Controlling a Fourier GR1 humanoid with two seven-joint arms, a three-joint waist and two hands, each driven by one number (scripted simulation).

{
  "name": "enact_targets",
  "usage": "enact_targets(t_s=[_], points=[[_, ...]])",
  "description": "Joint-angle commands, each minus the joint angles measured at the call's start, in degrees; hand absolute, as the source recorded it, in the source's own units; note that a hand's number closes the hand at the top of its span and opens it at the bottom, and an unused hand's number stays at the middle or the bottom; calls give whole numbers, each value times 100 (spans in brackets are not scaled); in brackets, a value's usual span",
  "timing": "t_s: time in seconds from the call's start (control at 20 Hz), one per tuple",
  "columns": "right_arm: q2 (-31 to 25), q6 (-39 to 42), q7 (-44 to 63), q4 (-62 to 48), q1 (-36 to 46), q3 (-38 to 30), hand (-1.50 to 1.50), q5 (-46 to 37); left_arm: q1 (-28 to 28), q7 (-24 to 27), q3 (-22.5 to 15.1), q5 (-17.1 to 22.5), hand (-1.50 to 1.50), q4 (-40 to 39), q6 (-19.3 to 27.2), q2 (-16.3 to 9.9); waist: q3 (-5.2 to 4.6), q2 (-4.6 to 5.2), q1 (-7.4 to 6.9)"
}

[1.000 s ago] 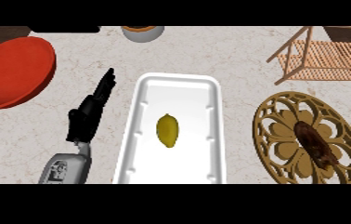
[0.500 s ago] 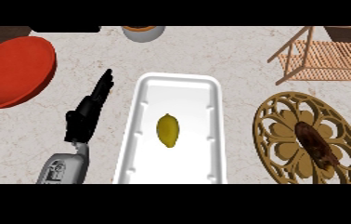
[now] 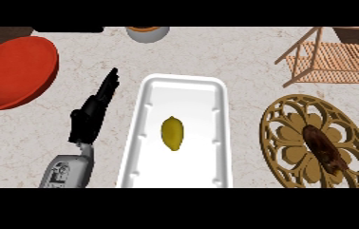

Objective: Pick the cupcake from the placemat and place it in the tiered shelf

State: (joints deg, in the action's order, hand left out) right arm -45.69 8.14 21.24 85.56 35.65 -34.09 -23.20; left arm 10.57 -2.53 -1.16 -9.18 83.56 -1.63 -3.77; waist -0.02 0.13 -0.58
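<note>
The cupcake point(image 3: 324, 148) is a dark brown lump lying on the round tan openwork placemat point(image 3: 290, 128) at the right edge of the counter. The wooden tiered shelf point(image 3: 322, 62) stands at the far right, behind the placemat. My left hand point(image 3: 92, 111) shows at the left, open with straight fingers pointing away from me. It rests beside the white tray and is far from the cupcake. My right hand does not show in the view.
A long white tray point(image 3: 210, 128) fills the middle of the counter with a yellow lemon point(image 3: 172, 133) in it. A red plate point(image 3: 24, 71) lies at the far left. A small grey bowl point(image 3: 147, 32) sits at the back edge.
</note>
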Motion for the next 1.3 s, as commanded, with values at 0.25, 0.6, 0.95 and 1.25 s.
enact_targets(t_s=[0.25,0.6,0.95,1.25], points=[[-27,-1272,-1041,-1820,752,843,150,-956,194,222,9,-127,0,-409,119,101,0,31,-36],[54,-2046,-2119,-3188,1221,903,150,-1084,-85,-34,49,76,0,137,-156,-67,3,12,-57],[423,-2087,-3036,-3896,1448,18,150,182,-320,462,-44,-63,0,-115,-102,-19,6,21,-54],[-151,-2081,-3928,-5400,1932,-70,150,252,-217,436,-143,-161,0,-119,57,164,8,41,-99]])
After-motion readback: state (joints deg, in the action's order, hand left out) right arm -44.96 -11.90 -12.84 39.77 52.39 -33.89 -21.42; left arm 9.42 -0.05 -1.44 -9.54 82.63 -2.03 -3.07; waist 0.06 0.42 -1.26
